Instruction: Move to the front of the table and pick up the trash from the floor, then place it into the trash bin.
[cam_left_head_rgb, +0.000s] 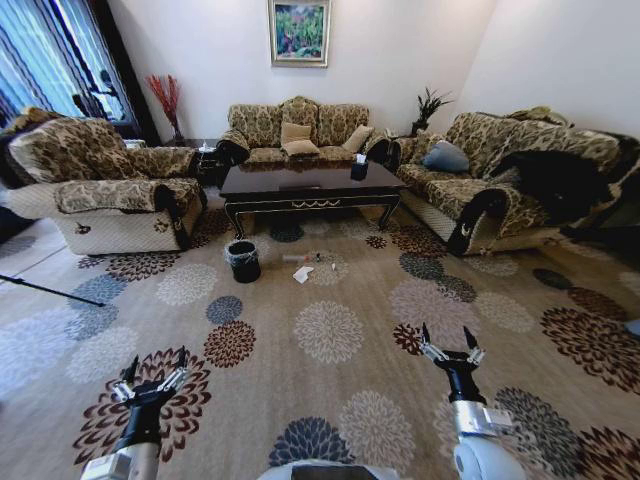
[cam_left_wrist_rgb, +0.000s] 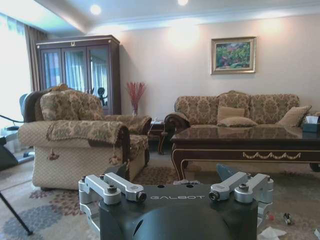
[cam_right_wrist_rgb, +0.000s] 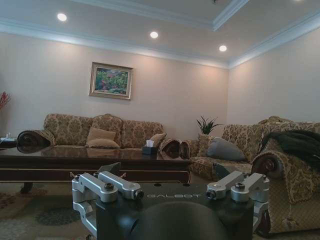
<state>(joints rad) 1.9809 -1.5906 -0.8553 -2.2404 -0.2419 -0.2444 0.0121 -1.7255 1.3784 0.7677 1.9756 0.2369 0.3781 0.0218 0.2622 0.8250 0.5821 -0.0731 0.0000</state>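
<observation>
Trash (cam_left_head_rgb: 303, 268) lies beside trash bin (cam_left_head_rgb: 243, 261) (head view); each gripper wide.

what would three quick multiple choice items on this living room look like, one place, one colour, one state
1. Where is the trash bin?
A. on the table
B. on the carpet before the table's left end
C. beside the right sofa

2. What colour is the bin?
A. black
B. red
C. white

3. How are the left gripper and right gripper?
A. both open, holding nothing
B. left holding paper
C. right holding the bin

Answers: 1 B, it stands on the floor near the table leg. 2 A, dark body with clear liner. 3 A, fingers spread, high over the carpet.
</observation>
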